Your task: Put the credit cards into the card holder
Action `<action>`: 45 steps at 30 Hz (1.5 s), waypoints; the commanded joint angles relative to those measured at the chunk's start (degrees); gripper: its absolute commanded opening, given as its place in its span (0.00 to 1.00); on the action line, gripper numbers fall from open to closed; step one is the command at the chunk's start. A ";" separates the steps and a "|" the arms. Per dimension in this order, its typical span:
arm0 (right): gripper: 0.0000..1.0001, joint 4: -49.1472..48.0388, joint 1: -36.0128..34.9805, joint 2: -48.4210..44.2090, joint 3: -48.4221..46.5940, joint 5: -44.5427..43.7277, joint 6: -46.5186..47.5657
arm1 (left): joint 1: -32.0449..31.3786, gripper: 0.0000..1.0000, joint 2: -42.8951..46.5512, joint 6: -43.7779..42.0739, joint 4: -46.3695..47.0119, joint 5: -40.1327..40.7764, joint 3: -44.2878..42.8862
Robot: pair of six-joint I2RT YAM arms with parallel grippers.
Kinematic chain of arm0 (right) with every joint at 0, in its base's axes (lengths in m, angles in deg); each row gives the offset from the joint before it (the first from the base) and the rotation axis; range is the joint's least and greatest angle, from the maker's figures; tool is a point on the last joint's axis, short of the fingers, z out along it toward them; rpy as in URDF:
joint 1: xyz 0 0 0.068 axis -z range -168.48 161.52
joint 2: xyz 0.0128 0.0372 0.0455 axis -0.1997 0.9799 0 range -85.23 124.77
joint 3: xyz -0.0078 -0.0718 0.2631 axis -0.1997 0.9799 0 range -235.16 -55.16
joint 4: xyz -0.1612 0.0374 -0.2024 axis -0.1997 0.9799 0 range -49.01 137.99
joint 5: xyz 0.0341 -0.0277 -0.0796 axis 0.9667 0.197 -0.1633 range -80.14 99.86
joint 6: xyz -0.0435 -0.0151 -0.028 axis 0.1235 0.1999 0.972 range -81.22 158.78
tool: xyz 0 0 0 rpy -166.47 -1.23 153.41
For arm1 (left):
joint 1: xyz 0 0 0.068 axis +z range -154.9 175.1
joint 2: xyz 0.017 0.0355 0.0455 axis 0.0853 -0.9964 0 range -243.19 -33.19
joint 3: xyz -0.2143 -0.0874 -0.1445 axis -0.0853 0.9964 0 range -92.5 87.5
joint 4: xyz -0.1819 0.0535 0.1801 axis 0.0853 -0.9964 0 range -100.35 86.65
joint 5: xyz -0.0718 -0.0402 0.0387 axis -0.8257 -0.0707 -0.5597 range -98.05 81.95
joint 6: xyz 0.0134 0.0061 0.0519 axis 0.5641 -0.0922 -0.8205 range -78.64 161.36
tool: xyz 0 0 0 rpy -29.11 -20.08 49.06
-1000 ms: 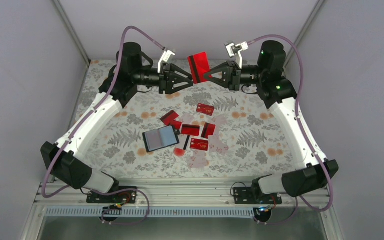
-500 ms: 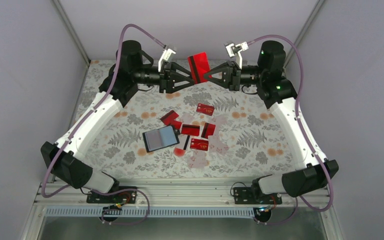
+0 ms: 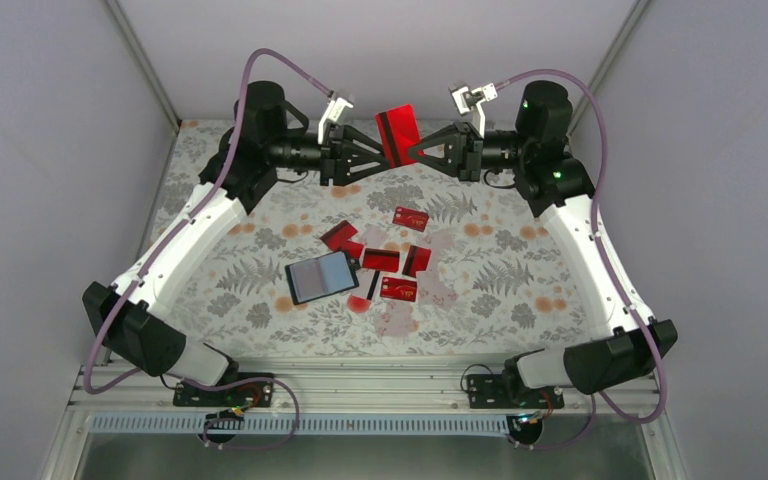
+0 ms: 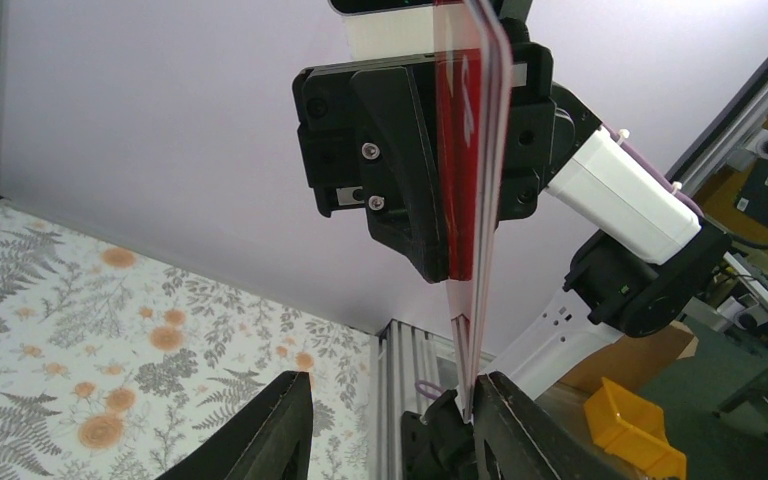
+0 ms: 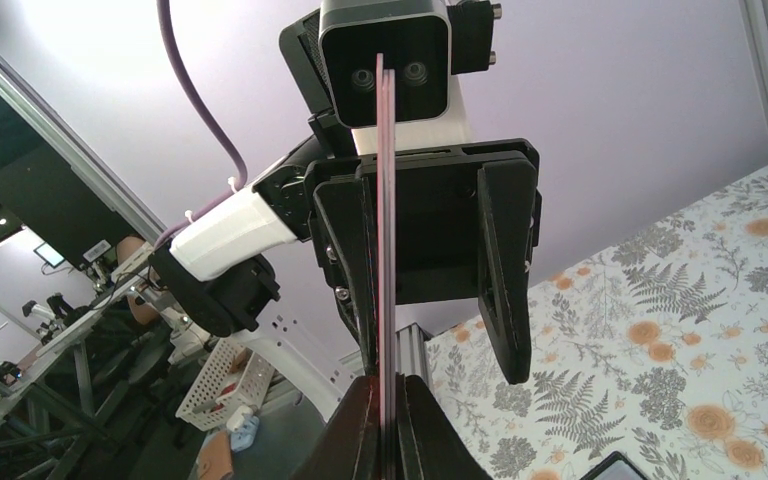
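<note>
My right gripper [image 3: 410, 152] is shut on a red credit card with a black stripe [image 3: 397, 133] and holds it upright, high above the back of the table. It shows edge-on between the shut fingers in the right wrist view [image 5: 387, 250]. My left gripper [image 3: 380, 158] faces it, open, with its jaws on either side of the card's free end [image 4: 470, 200]. The card touches one left finger [image 4: 495, 400]. The black card holder [image 3: 322, 277] lies open on the table. Several red credit cards [image 3: 381, 260] lie to its right.
Loose cards lie at the middle [image 3: 411, 218], [image 3: 340, 236] and lower down [image 3: 399, 290]. A small red round spot [image 3: 359, 305] sits just below the holder. The flowered table cover [image 3: 500, 280] ends at grey walls at the back and sides.
My left gripper has edged slightly up and closer around the held card. The right gripper, the card and the things on the table have not moved.
</note>
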 commanded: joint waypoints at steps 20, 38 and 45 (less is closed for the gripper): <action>0.04 -1.92 -0.26 -1.86 -2.18 3.38 -0.91 | 0.28 0.41 -0.01 0.40 0.73 2.02 -0.22; 0.04 -1.52 -0.29 -2.52 -2.53 3.44 -0.67 | 1.05 0.40 0.85 -0.21 -0.92 2.02 -0.25; 0.04 -1.43 -0.27 -2.56 -2.53 3.35 -0.56 | 1.87 0.40 1.35 -0.90 -1.98 2.21 -0.18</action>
